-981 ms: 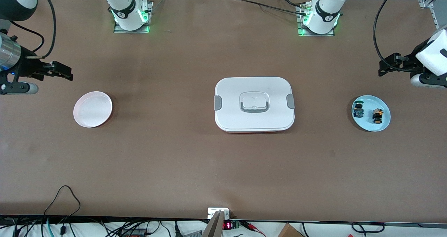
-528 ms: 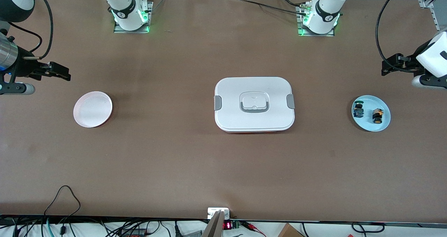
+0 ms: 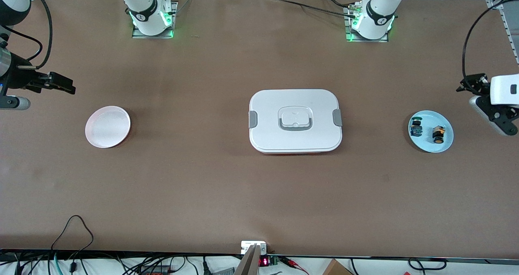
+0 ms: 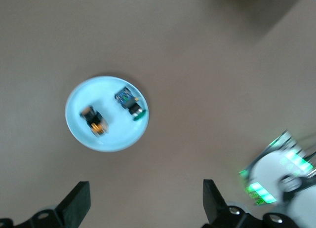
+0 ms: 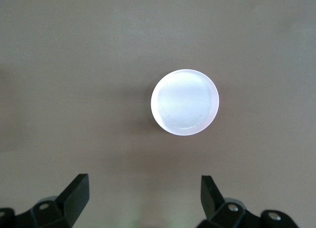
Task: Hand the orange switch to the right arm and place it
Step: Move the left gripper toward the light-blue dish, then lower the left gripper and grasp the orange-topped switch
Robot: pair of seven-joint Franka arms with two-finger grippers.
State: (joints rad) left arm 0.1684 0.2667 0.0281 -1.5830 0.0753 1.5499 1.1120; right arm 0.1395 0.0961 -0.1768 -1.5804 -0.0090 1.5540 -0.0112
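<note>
Both arms raised at the surface's ends, nothing grasped.

The orange switch lies on the blue plate, green switch at its 9 o'clock. Left end effector hangs released near the plate; right end effector released over bare surface near the pink plate.

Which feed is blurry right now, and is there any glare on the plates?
Left wrist view: smeared, though the orange switch on the blue plate stays recognizable. Right wrist view: sharp, soft sheen on the pink plate. Front view: sharp, even light, no glare.
</note>
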